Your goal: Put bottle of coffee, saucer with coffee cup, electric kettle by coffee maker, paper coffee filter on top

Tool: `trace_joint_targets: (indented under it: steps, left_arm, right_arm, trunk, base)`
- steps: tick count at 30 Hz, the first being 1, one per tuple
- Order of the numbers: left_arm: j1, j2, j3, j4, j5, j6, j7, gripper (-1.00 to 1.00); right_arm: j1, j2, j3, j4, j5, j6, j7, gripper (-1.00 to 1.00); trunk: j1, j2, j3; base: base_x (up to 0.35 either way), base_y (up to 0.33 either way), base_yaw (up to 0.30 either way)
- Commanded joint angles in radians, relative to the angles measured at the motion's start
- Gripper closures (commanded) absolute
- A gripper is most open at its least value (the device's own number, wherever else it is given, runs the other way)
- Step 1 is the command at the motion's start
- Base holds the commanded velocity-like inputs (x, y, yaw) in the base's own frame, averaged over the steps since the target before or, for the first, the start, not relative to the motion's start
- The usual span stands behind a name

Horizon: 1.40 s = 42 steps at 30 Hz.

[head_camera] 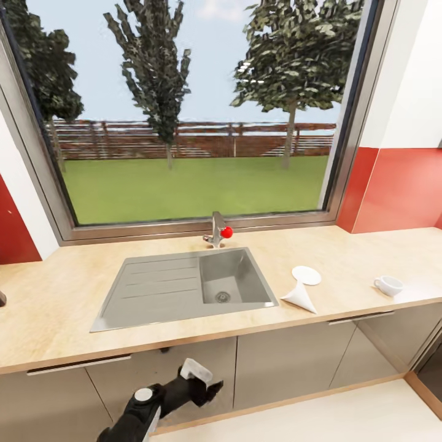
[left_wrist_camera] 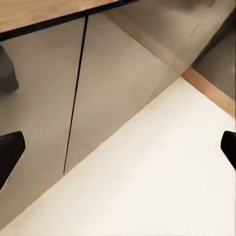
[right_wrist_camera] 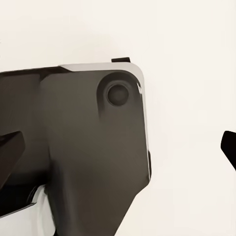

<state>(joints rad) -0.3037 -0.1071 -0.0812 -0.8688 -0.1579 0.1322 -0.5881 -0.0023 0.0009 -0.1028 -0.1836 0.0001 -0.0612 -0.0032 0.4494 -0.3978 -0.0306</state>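
Note:
The kitchen countertop (head_camera: 73, 307) runs across the head view under a big window. On its right part lies the white saucer (head_camera: 306, 275). The paper coffee filter (head_camera: 299, 298), a white cone on its side, rests just in front of the saucer near the sink's corner. Further right, near the counter's front edge, stands the coffee cup (head_camera: 388, 285). My left gripper (head_camera: 209, 387) hangs low in front of the cabinet doors, below the sink. It is open (left_wrist_camera: 118, 152) and empty. My right gripper (right_wrist_camera: 118, 150) is open and empty too, over the robot's dark body. The coffee maker, bottle of coffee, kitchen shelf and electric kettle are out of view.
A grey steel sink (head_camera: 153, 288) with a red-knobbed tap (head_camera: 218, 232) is set into the middle of the counter. Grey cabinet fronts (head_camera: 288, 362) stand below, with pale floor (head_camera: 344, 417) in front. A small dark thing (head_camera: 2, 299) shows at the counter's far left edge.

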Motion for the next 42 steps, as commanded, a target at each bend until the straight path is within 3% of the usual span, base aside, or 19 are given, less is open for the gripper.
trace_joint_targets:
  steps: [1, 7, 12, 13, 15, 25, 33, 42]
  left_arm:
    - [-0.051, -0.01, 0.001, -0.007, 0.0, 0.044, -0.02, -1.0]
    - [-0.293, -0.058, 0.001, -0.007, 0.021, 0.237, -0.05, -1.0]
    - [-0.465, -0.067, 0.003, 0.035, 0.035, 0.355, -0.054, -1.0]
    - [-0.51, -0.067, 0.003, 0.07, 0.042, 0.369, -0.054, -1.0]
    - [-0.716, -0.067, 0.005, 0.328, 0.064, 0.391, -0.05, -1.0]
    - [-0.733, -0.059, 0.012, 0.38, 0.066, 0.382, -0.049, -1.0]
    - [-0.733, -0.059, 0.012, 0.39, 0.066, 0.375, -0.053, -1.0]
    - [-0.694, -0.06, 0.012, 0.391, 0.066, 0.37, -0.054, -1.0]
  right_arm:
    - [0.0, 0.001, -0.005, -0.001, 0.0, -0.003, 0.0, -1.0]
    - [0.0, 0.008, -0.003, 0.0, 0.0, -0.003, 0.005, -1.0]
    - [0.0, 0.029, -0.002, -0.002, 0.001, -0.003, 0.006, -1.0]
    - [0.0, 0.032, -0.002, -0.002, 0.001, -0.003, 0.007, -1.0]
    - [0.0, 0.036, -0.001, -0.003, 0.001, -0.005, 0.008, -1.0]
    - [0.0, 0.036, -0.004, -0.01, -0.002, -0.003, 0.008, -1.0]
    - [0.0, 0.035, -0.005, -0.007, -0.002, -0.003, 0.007, -1.0]
    - [0.0, 0.034, -0.005, -0.007, -0.002, -0.003, 0.006, -1.0]
  trunk:
    - [0.001, -0.002, -0.002]
    - [0.001, -0.002, -0.002]
    - [0.001, -0.002, -0.002]
    - [0.001, -0.002, -0.002]
    - [0.001, -0.002, -0.002]
    - [0.001, -0.002, -0.002]
    - [0.001, -0.002, -0.002]
    - [0.001, -0.002, -0.002]
  base:
    - [0.0, 0.0, 0.0]
    - [0.0, 0.0, 0.0]
    - [0.0, 0.0, 0.0]
    - [0.0, 0.0, 0.0]
    - [0.0, 0.0, 0.0]
    - [0.009, 0.0, -0.103]
    - [0.275, -0.114, -0.242]
    - [0.252, -0.159, -0.078]
